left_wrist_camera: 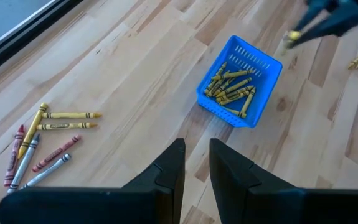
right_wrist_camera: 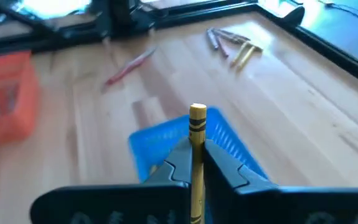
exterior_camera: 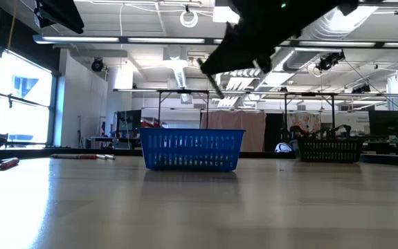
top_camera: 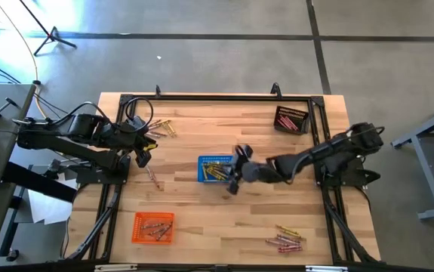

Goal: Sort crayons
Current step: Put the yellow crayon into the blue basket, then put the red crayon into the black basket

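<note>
A blue basket (top_camera: 213, 169) with several yellow crayons (left_wrist_camera: 231, 87) in it stands mid-table. My right gripper (top_camera: 237, 171) hovers above the basket's right end, shut on one yellow crayon (right_wrist_camera: 197, 134). It shows from below in the low view, my right gripper (exterior_camera: 221, 66). My left gripper (left_wrist_camera: 195, 163) hangs over the table's left side, above the wood. Its fingers stand slightly apart with nothing between them. Loose crayons (top_camera: 161, 129) lie on the table at the far left. More crayons (top_camera: 285, 239) lie at the near right. My right gripper pinches the yellow crayon between its two fingers (right_wrist_camera: 177, 160). The crayon lies across the fingers, and its blunt end (right_wrist_camera: 197, 112) sticks out past the fingertips. The fingers come from the table's right, slanting down. The crayon is lifted clear above the blue basket (right_wrist_camera: 228, 140).
An orange basket (top_camera: 153, 227) with crayons stands near the front left. A dark basket (top_camera: 290, 119) stands at the far right. Two crayons lie nearly end to end left of the blue basket. A black frame (top_camera: 217, 96) runs along the table's edges.
</note>
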Tool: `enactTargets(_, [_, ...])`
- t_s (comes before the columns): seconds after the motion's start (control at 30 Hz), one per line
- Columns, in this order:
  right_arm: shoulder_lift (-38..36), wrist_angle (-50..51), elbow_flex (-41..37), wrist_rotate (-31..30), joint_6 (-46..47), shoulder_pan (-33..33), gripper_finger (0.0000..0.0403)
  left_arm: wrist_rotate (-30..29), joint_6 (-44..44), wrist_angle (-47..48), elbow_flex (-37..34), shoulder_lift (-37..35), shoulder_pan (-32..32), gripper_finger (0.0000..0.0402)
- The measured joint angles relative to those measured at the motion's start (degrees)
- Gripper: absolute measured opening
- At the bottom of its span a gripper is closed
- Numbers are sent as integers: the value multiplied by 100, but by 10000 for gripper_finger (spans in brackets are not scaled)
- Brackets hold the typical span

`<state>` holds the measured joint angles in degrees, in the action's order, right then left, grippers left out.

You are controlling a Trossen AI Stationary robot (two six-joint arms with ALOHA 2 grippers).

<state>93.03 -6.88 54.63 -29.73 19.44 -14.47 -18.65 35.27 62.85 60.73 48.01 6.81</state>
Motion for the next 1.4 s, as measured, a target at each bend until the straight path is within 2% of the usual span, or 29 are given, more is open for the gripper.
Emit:
enactTargets(0.2, [336,-87,0,902,459,396,8,2,-152,15,0,0,-1,60])
enactTargets(0.33, [413,-103,0,930,607,401,25,2,-212,16,0,0,-2,60])
enactTargets(0.53, [413,-66,2,845,557,399,89,1,-396,15,0,0,-1,60])
enactTargets(0.67, [279,47,3,972,554,369,111,2,-402,17,0,0,-2,60])
enactTargets(0.77, [-40,565,154,1547,1182,239,111,2,-401,20,0,-2,-2,60])
enactTargets(0.93, [-489,2335,615,3103,2652,-86,97,2,-402,27,0,0,-1,60])
enactTargets(1.07, [-576,3000,793,3974,3626,-682,84,2,-402,22,0,0,-2,60])
enactTargets(1.27, [-482,3230,650,3899,4232,-1883,78,-13,-402,24,-2,0,0,60])
enactTargets(1.4, [-442,4056,633,3194,4719,-2483,78,-125,-404,24,-2,0,0,60])
